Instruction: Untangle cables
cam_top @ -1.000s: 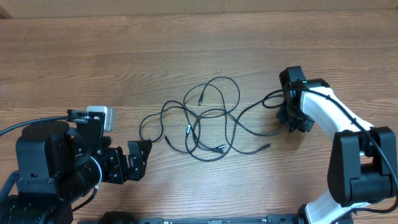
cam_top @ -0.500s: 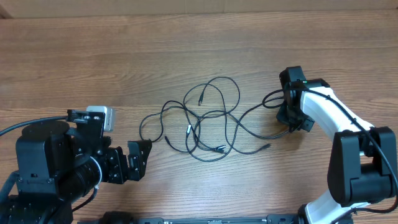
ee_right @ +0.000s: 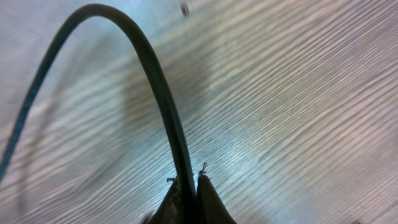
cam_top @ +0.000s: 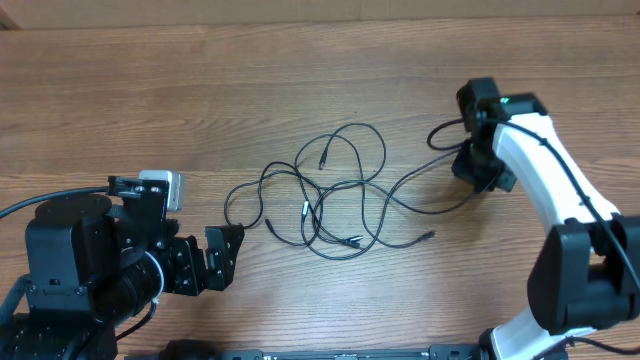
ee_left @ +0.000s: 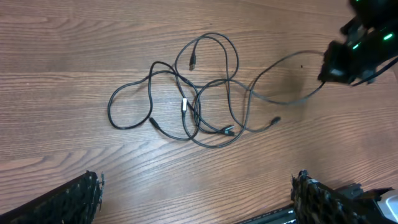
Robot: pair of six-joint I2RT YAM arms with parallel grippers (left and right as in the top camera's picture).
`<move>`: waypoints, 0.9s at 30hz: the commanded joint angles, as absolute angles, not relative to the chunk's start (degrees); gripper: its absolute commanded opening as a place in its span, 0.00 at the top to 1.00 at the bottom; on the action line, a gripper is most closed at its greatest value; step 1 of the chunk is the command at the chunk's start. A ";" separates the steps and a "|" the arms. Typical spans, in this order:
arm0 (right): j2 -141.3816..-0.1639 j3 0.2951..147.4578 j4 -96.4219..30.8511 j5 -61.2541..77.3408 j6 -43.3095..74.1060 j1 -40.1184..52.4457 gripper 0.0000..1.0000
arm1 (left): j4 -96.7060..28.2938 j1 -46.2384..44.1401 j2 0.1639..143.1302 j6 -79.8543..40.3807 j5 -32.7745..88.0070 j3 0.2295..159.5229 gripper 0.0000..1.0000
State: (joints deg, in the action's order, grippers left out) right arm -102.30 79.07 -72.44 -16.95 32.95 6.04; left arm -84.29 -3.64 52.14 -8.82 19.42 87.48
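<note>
The right gripper [cam_top: 480, 172] has its jaws pressed together on one thin black strand [ee_right: 163, 99], which arches up out of the fingertips in the wrist view. From the gripper the strand runs toward 9 o'clock into the knot of cables [cam_top: 330, 195], which lies mid-table with several loops crossing one another. The left gripper [cam_top: 203, 262] sits at 8 o'clock of the knot, jaws wide apart and holding nothing.

The step in hand looks like drawing the pinched strand clear upward. To do it well, pull slowly up from the wooden table [cam_top: 300, 70] and watch whether the whole bundle drags along. If it does, bring the left gripper in to pin the loop at the knot's 9 o'clock side.
</note>
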 commanded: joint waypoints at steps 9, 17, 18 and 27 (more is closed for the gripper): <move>-90.35 100.75 -77.65 -7.57 27.53 5.87 0.96 | -84.23 -3.40 52.10 -9.21 19.05 87.42 0.00; -84.09 108.53 -71.29 11.09 18.70 5.93 0.96 | -84.23 -3.40 52.10 -9.23 19.05 87.42 0.00; -83.26 108.84 -70.32 13.10 18.24 5.93 0.96 | -84.25 -3.40 52.10 -9.23 19.05 87.42 0.00; -77.84 108.88 -60.69 32.03 17.28 5.98 0.96 | -84.25 -3.40 52.10 -9.23 19.05 87.42 0.00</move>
